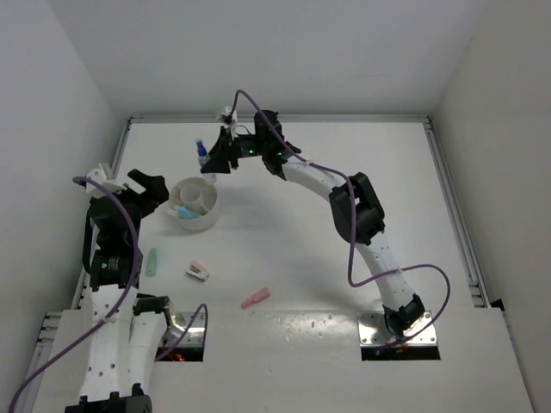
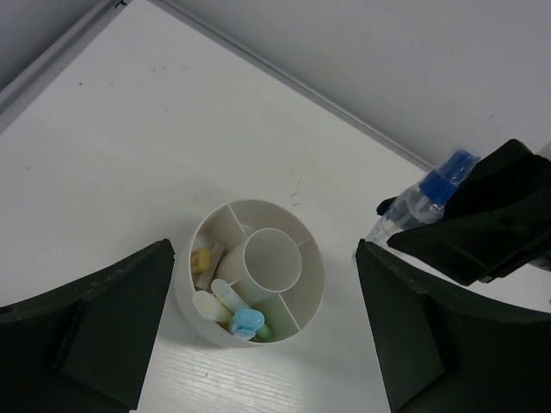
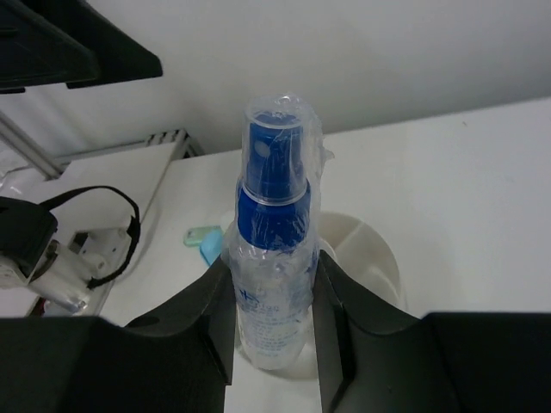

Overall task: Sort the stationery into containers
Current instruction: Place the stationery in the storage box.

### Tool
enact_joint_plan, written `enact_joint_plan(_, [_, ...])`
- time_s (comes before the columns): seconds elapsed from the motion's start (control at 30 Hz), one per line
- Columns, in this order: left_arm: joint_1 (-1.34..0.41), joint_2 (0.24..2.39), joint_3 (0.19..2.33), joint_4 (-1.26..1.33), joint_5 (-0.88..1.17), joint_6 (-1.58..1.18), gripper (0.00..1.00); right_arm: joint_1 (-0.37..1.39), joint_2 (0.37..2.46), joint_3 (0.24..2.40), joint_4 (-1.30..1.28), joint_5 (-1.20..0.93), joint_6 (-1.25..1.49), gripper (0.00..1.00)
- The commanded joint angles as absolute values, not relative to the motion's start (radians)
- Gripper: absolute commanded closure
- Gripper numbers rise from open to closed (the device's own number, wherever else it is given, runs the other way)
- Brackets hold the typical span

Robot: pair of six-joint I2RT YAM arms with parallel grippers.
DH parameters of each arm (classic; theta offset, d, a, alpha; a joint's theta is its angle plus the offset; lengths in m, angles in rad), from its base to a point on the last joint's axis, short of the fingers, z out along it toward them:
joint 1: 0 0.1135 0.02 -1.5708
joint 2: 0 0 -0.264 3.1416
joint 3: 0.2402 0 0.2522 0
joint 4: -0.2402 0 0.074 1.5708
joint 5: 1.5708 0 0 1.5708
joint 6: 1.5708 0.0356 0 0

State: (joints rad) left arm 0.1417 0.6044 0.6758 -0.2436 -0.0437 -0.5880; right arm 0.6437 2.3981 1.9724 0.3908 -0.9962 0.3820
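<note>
The white divided bowl [image 1: 195, 205] [image 2: 303, 284] stands at the table's left and holds several pastel pieces, among them a light-blue one [image 2: 247, 322] and a small yellow one [image 2: 201, 258]. My right gripper [image 1: 212, 159] [image 3: 274, 318] is shut on the blue-capped clear bottle [image 1: 201, 154] [image 3: 274, 258] [image 2: 426, 194], holding it upright just beyond the bowl's far rim [image 3: 366, 249]. To the left of the bowl, my left gripper [image 1: 148, 189] [image 2: 263, 249] is open and holds nothing. On the table lie a green stick [image 1: 151, 261], a pink-white stapler-like piece [image 1: 198, 272] and a pink stick [image 1: 256, 298].
A metal rail [image 1: 275, 119] runs along the table's far edge, with white walls close behind and at both sides. The left arm's base [image 1: 112, 344] stands near the loose green stick. Two mounting cut-outs [image 1: 398, 335] sit at the near edge.
</note>
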Motion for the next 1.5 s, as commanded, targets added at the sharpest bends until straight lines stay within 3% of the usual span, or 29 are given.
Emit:
enact_joint_plan(0.0, [0.167, 0.607, 0.667, -0.199, -0.043, -0.595, 0.07, 0.689, 2.437, 2.071, 0.65, -1.081, 0.469, 1.0])
enact_joint_plan(0.33, [0.167, 0.607, 0.667, -0.199, -0.012, -0.595, 0.07, 0.764, 2.597, 2.272, 0.589, -1.016, 0.459, 1.0])
enact_joint_plan(1.0, [0.167, 0.598, 0.667, -0.199, -0.003, -0.595, 0.07, 0.773, 2.663, 2.255, 0.531, -0.825, 0.278, 1.0])
enact_joint_plan(1.07, [0.167, 0.598, 0.667, -0.199, -0.003, -0.595, 0.07, 0.773, 2.663, 2.231, 0.522, -0.825, 0.267, 0.94])
enact_joint_plan(1.2, [0.167, 0.598, 0.667, -0.199, -0.003, -0.595, 0.07, 0.773, 2.625, 2.192, 0.503, -0.847, 0.227, 0.55])
enact_joint_plan(1.27, [0.167, 0.598, 0.667, -0.199, -0.003, -0.595, 0.07, 0.773, 2.614, 2.181, 0.503, -0.847, 0.218, 0.51])
enact_joint_plan(1.47, [0.167, 0.598, 0.667, -0.199, -0.012, -0.595, 0.07, 0.764, 2.585, 2.191, 0.503, -0.838, 0.209, 0.51])
